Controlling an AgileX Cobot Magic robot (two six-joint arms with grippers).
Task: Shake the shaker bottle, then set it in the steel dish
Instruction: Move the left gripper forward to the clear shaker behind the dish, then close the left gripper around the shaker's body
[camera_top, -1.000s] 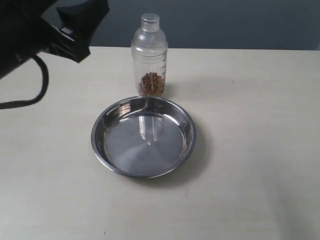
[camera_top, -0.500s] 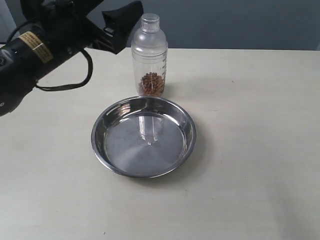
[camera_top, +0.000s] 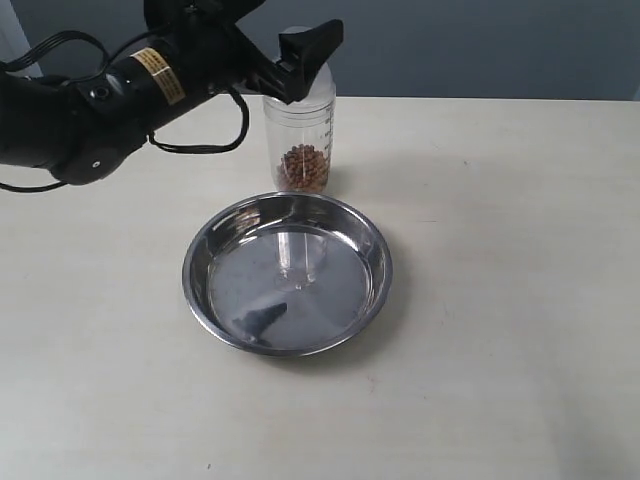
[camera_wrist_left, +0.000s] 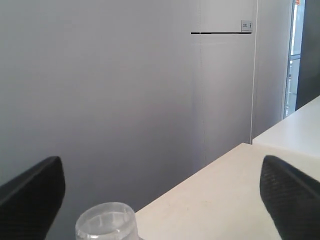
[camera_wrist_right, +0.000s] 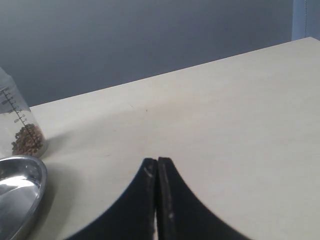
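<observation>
The shaker bottle (camera_top: 301, 148) stands upright on the table just behind the steel dish (camera_top: 196, 300), brown granules at its bottom. My left gripper (camera_top: 297, 35) is open above the level of the bottle's lid; one black finger (camera_top: 312, 42) covers the cap. In the left wrist view the clear cap (camera_wrist_left: 106, 223) sits low between the wide-apart fingers (camera_wrist_left: 31, 196) of the left gripper (camera_wrist_left: 160, 200), untouched. My right gripper (camera_wrist_right: 157, 163) is shut and empty, hovering over bare table, out of the exterior view. From there the bottle (camera_wrist_right: 20, 131) and the dish's rim (camera_wrist_right: 31, 192) show at the edge.
The pale table (camera_top: 500, 250) stretches wide to the right of the dish. A dark wall stands behind the table's far edge. The left arm's black body and cables (camera_top: 90, 110) hang over the table's back left.
My left arm has swung in from the left toward the bottle's top, its open fingers now above the lid's level. Bottle and dish have not moved.
</observation>
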